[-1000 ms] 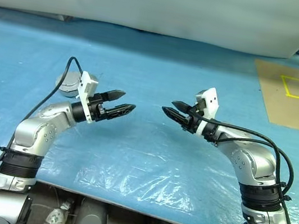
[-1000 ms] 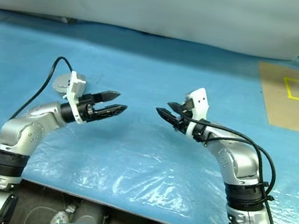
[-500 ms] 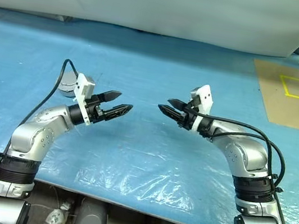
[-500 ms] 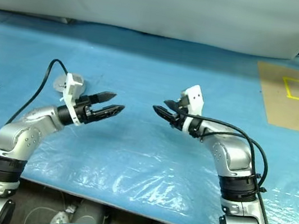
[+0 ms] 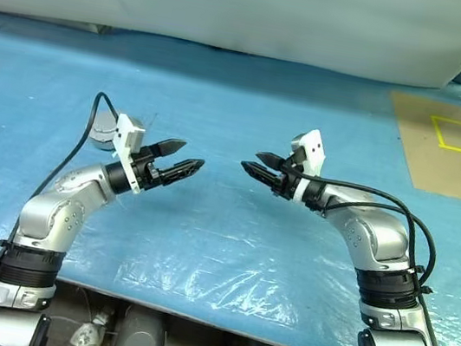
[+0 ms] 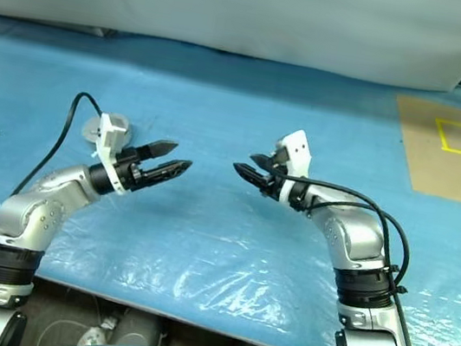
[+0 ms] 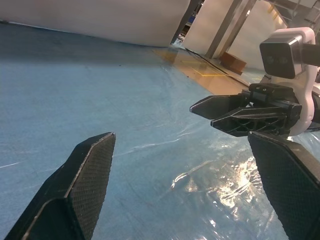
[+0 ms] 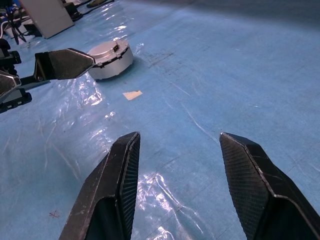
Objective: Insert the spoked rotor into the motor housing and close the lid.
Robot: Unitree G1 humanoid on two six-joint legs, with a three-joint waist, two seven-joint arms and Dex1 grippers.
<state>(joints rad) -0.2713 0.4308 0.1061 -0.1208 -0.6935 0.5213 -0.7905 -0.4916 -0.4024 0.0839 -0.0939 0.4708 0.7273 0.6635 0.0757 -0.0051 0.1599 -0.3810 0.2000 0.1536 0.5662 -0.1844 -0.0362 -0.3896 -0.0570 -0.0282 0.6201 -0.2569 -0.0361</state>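
Both arms raised over the blue sheet (image 5: 218,250), tips facing each other, apart. Left gripper (image 5: 178,158) spread wide, empty; right gripper (image 5: 257,162) about half open, also empty. Housing (image 8: 109,59) sits on the sheet behind the left wrist, seemingly lidded, though that is hard to confirm.

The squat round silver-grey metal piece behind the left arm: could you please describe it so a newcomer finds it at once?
On the blue plastic-covered table, look just beyond the left gripper. There sits a squat round silver-grey metal cylinder, closed flat on top. A small pale scrap lies near it; nothing else there is round.
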